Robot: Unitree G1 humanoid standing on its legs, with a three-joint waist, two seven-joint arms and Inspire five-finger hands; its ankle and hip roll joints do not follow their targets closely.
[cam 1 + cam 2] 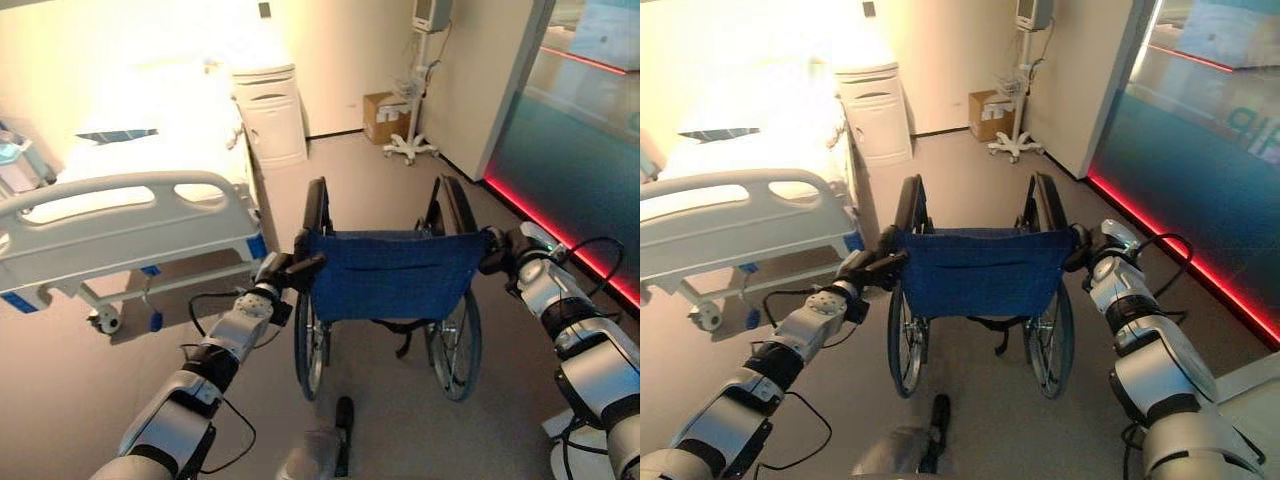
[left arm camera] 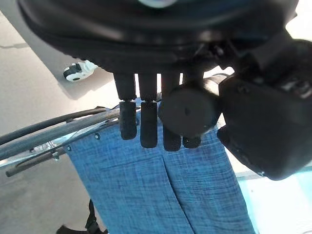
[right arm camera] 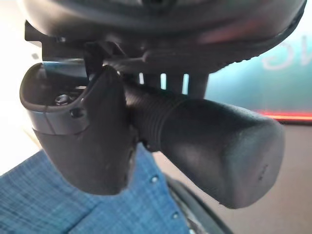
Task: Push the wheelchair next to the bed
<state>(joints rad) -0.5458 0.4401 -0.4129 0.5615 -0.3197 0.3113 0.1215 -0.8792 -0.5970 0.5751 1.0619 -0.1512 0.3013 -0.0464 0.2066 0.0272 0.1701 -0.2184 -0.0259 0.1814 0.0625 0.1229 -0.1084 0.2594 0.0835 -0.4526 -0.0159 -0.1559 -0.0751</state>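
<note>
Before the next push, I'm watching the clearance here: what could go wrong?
1. The bed footboard corner lies close to the wheelchair's left side; steering left early could clip it.
2. The left hand and right hand each curl round a push handle; uneven pushing could swing the chair toward the glass wall.

Your wheelchair stands directly ahead, back toward you. Bed lies to its left, just beside. Cabinet right of the bed's head, against the far wall. Wheeled stand and box slightly right, beyond the wheelchair.
</note>
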